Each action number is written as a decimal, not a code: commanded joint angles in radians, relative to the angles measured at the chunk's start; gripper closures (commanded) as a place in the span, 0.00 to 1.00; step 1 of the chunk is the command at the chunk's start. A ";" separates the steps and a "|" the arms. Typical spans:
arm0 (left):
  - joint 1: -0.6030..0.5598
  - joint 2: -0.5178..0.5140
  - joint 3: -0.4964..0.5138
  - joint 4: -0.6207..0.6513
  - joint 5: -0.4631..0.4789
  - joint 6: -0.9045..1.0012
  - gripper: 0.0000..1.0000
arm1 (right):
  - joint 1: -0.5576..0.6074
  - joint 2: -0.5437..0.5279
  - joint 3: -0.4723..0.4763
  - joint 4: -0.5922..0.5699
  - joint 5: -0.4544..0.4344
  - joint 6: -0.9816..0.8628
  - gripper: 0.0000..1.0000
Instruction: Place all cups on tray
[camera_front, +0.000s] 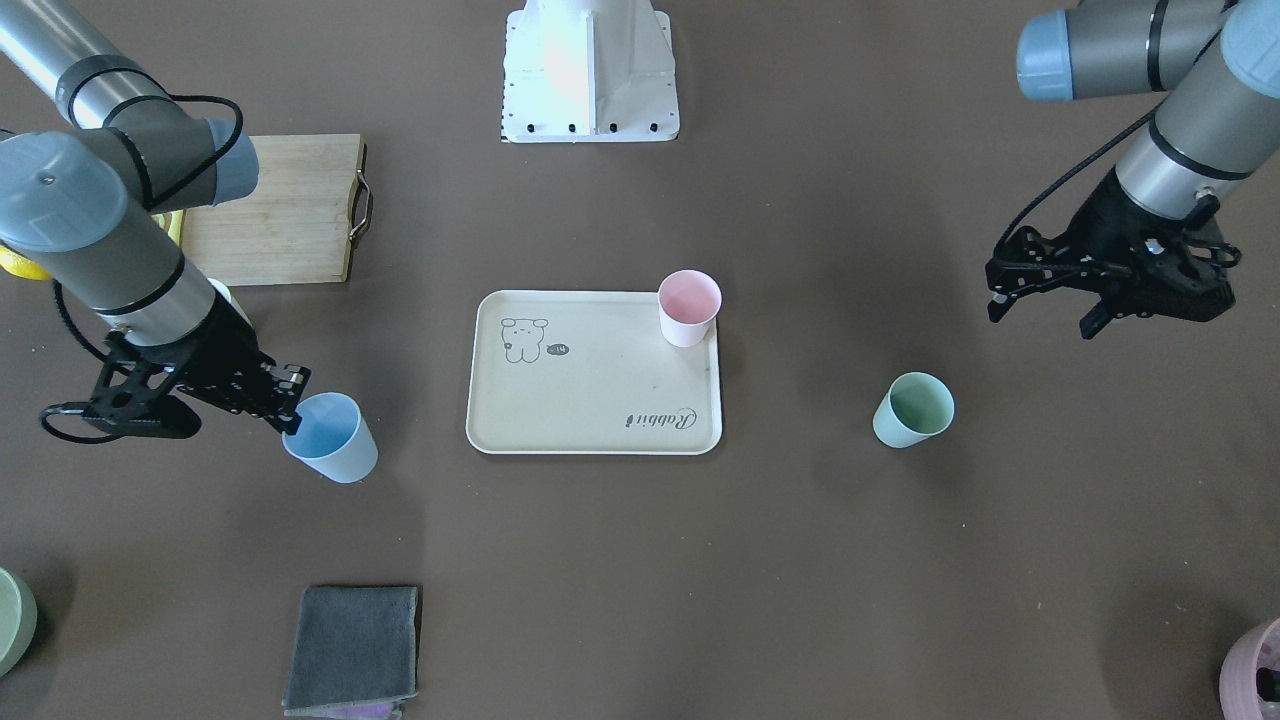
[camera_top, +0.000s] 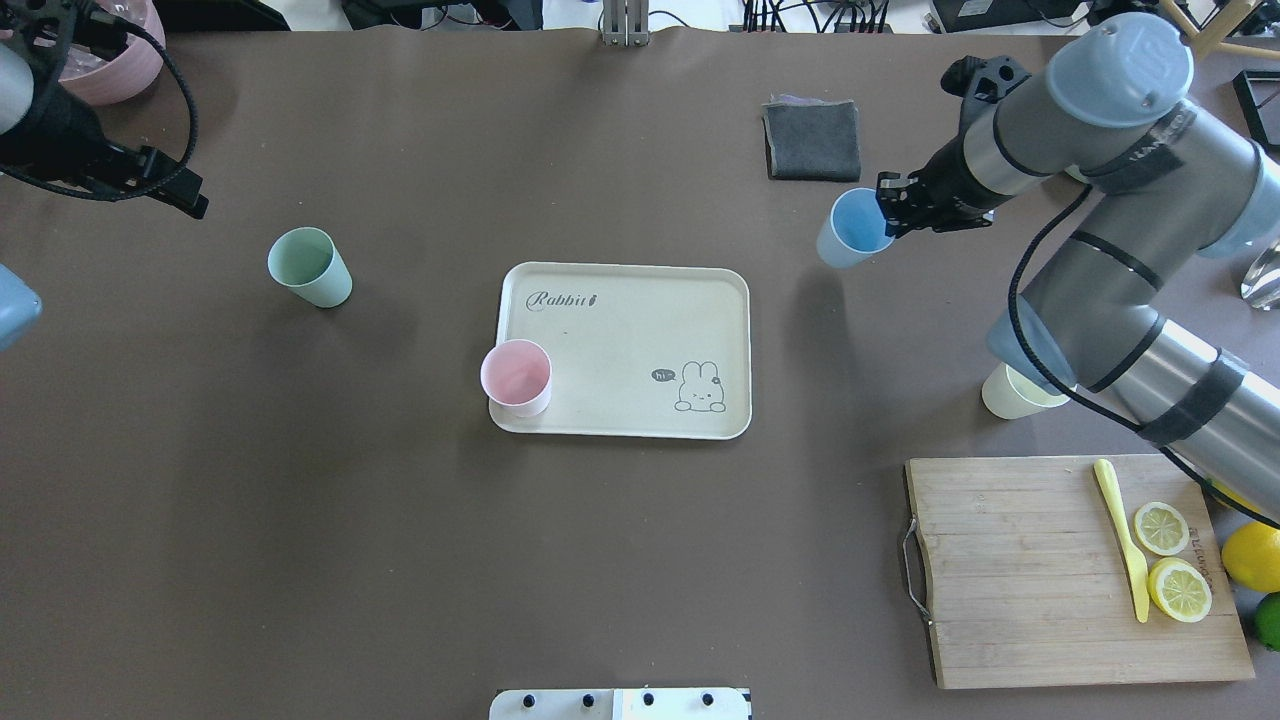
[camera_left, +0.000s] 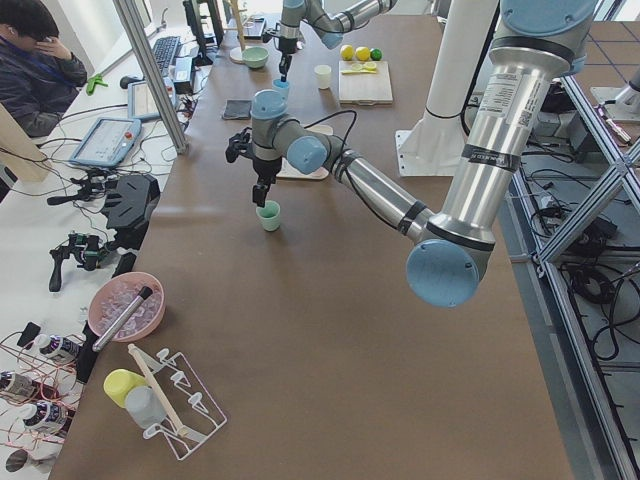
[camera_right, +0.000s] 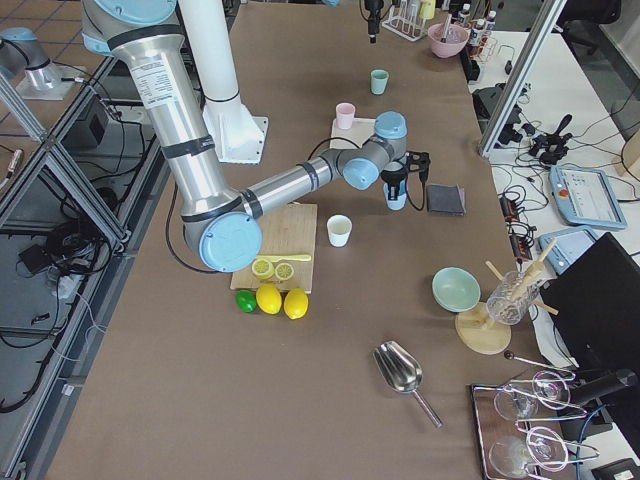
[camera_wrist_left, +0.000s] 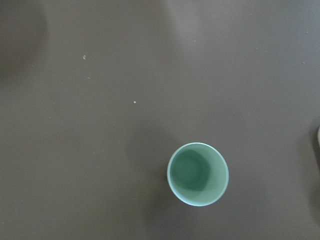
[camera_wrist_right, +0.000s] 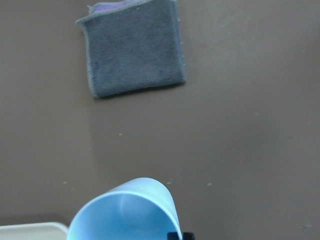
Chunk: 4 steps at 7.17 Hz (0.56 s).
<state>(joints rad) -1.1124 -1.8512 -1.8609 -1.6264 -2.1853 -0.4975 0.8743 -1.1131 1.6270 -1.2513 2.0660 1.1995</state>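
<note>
Pinching the blue cup (camera_front: 330, 437) by its rim with my right gripper (camera_front: 291, 408); the cup is tilted, near the tray (camera_front: 590, 400) and off one short edge. Pink cup (camera_front: 689, 305) stands upright on the tray, in a corner. My left gripper (camera_front: 1040, 312) hangs with fingers spread, clear of the mint cup (camera_front: 912, 410), which stands well off the tray's opposite short edge. Pale yellow cup (camera_top: 1012, 396) is off the tray, partly hidden by my right arm.

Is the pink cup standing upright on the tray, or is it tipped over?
Upright. The pink cup stands in a corner of the tray, its round open mouth facing up in the overhead view; it looks empty.
</note>
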 joint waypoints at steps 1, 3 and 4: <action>-0.037 -0.005 0.074 -0.003 0.001 0.094 0.03 | -0.107 0.122 0.005 -0.118 -0.055 0.115 1.00; -0.037 -0.011 0.083 -0.010 -0.001 0.094 0.03 | -0.181 0.145 -0.004 -0.128 -0.105 0.124 1.00; -0.037 -0.011 0.083 -0.010 0.001 0.094 0.03 | -0.195 0.147 -0.004 -0.126 -0.106 0.123 1.00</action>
<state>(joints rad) -1.1483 -1.8609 -1.7808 -1.6354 -2.1851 -0.4051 0.7073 -0.9748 1.6241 -1.3746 1.9705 1.3190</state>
